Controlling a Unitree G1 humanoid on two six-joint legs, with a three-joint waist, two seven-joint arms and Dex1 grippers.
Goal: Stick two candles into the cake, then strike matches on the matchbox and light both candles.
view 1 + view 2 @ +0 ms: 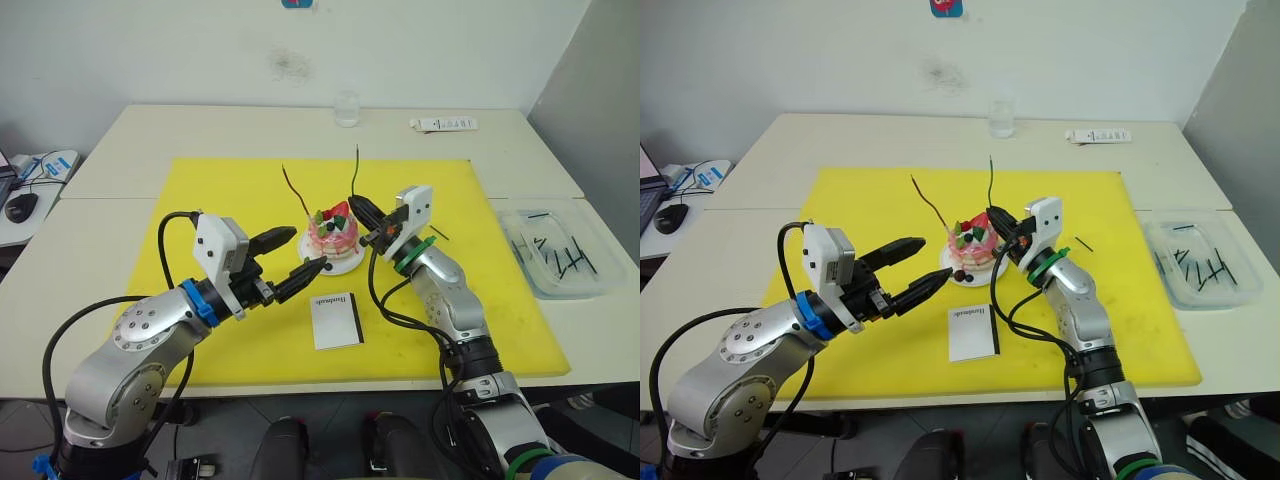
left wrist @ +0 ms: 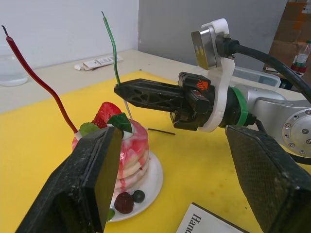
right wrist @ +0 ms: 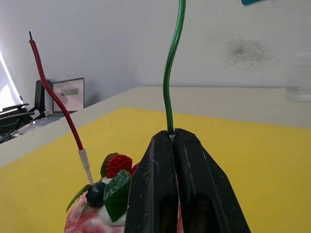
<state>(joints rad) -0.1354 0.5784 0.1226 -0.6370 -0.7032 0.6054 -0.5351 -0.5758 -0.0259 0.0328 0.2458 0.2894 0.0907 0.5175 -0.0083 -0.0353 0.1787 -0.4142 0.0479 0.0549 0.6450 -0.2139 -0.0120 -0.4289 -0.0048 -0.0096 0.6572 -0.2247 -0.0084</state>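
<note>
1. The right gripper point(image 3: 172, 138) is closed tight on the green candle point(image 3: 171, 73), pinching it near its lower end, just above the cake point(image 1: 333, 238); the candle rises upright and slightly wavy from between the fingers.
2. The green candle's pale tip points down at the cake's top, by the strawberry point(image 2: 106, 112) (whether it is already seated in the frosting cannot be told).
3. The left gripper point(image 1: 290, 260) is wide open and holds nothing; its two black fingers point at the cake from the robot's left, one finger's tip close to the plate point(image 2: 154, 174).
4. The red candle point(image 1: 296, 192) stands stuck in the cake's left side, leaning away to the left, its pale base in the frosting.
5. The cake sits on its white plate near the middle of the yellow mat point(image 1: 220, 190), with dark berries at the plate's rim.
6. The matchbox point(image 1: 336, 320) lies flat on the mat in front of the cake, near the robot, black strip along its right edge (untouched by either gripper).
7. One match point(image 1: 439, 235) lies on the mat just right of the right gripper.
8. More matches point(image 1: 560, 255) lie in a clear tray point(image 1: 590, 285) on the table, off the mat's right edge.
9. A glass point(image 1: 346, 108) and a white tube point(image 1: 443, 124) stand at the table's far side.
</note>
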